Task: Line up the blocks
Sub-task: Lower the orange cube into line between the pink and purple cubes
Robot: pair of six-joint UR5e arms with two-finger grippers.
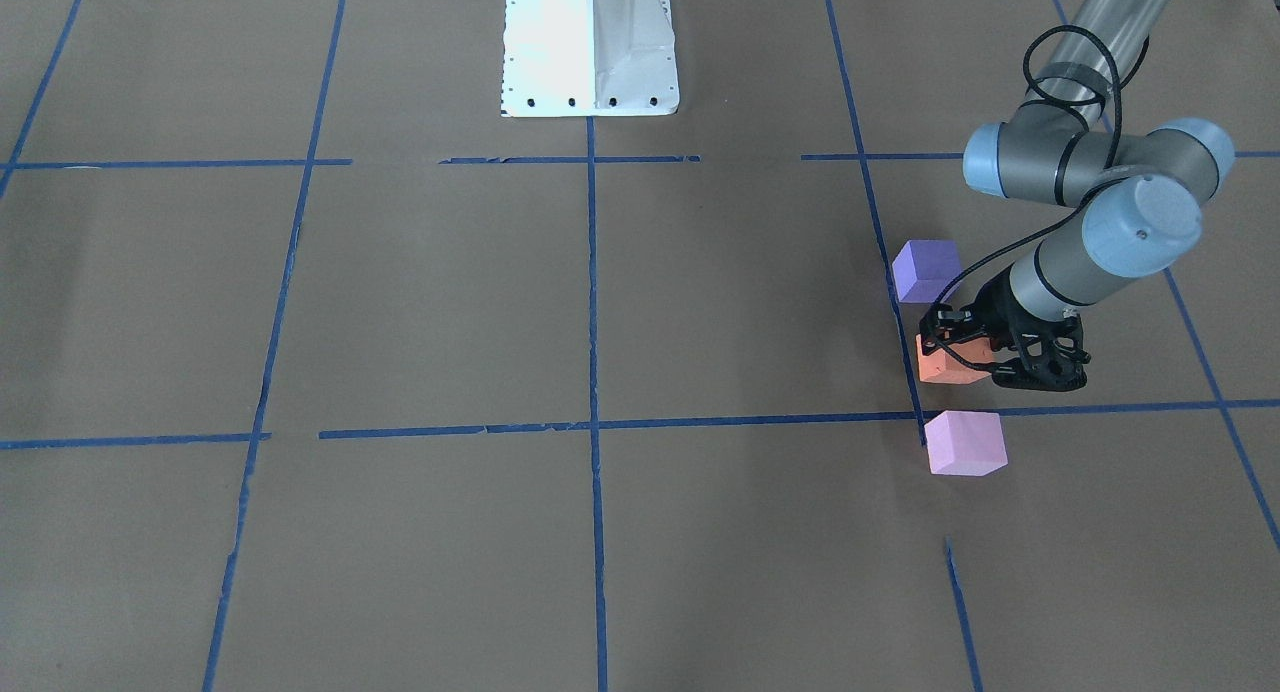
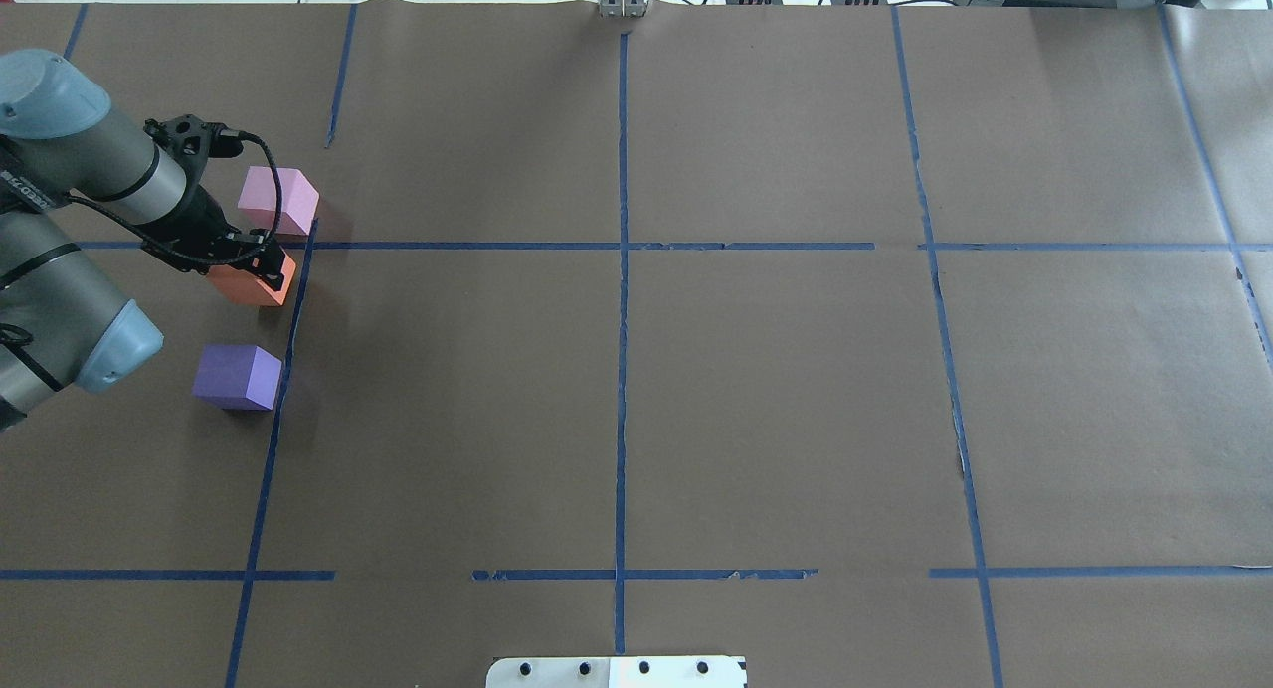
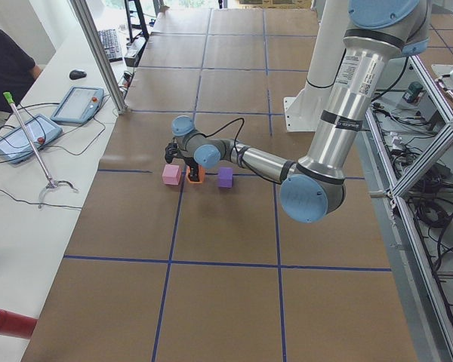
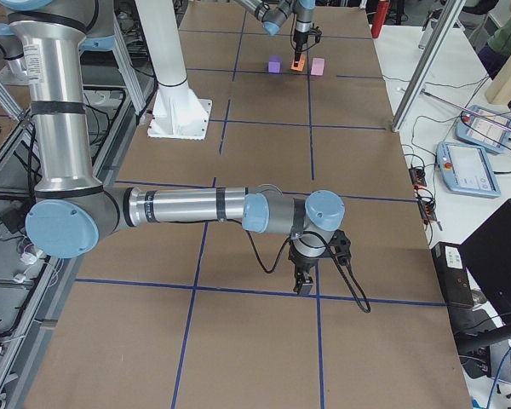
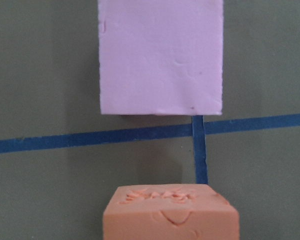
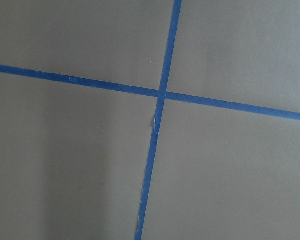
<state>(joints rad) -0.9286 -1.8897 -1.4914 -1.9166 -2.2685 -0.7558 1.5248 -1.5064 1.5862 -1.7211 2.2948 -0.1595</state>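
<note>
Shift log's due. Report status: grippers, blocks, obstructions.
Left gripper down over orange block, grip unclear; right gripper far off, state unclear. Orange sits between blue-violet block and pink block. No obstruction seen.

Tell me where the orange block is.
Overhead view, far left: the orange block sits between the pink block and violet block, under the left tool, just left of a blue tape line.

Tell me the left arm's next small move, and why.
Probably open the left gripper and lift straight up. The orange block between its fingers appears to rest on the table, roughly in line with the blue-violet block and the pink block. Whether the jaws are clamped is unclear.
</note>
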